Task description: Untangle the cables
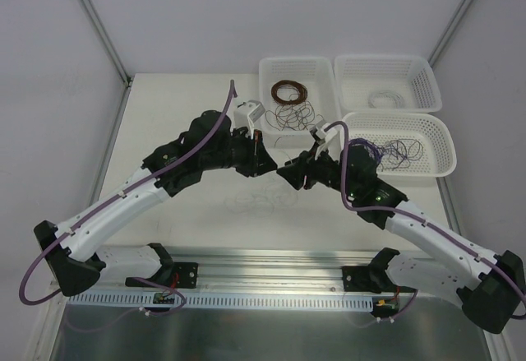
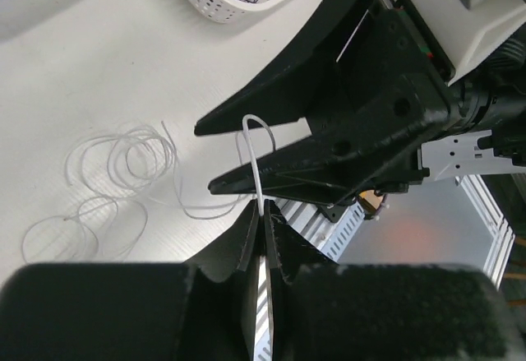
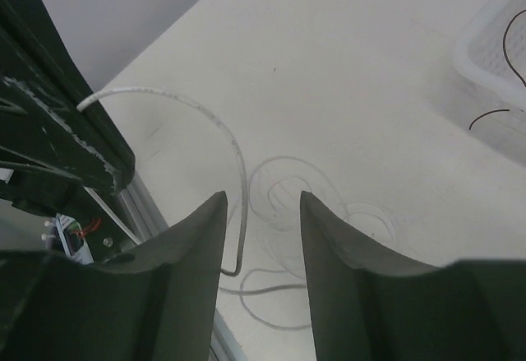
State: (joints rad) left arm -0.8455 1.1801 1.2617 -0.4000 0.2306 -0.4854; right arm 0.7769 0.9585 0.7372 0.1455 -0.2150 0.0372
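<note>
Left fingers [image 2: 283, 242] pinch wire [image 2: 256, 172], right fingers [image 3: 193, 246] apart, table [image 1: 329, 221], walls [image 1: 246, 16] seemingly grey

I record the table [image 1: 173, 98] as smooth, matt white; the baskets [image 1: 411, 168] as white moulded plastic mesh; the right fingers [image 3: 193, 262] as matt dark plastic; the white wire [image 2: 256, 172] as smooth-sheathed.

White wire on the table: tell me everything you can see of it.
The white wire is thin, with a smooth, plastic-looking sheath. Most of it lies in loose overlapping loops on the table. A stretch near one end rises off the surface, pinched in the shut left tool. It then arches into the gap of the open right tool, which does not clamp it. No tight knot shows.
</note>
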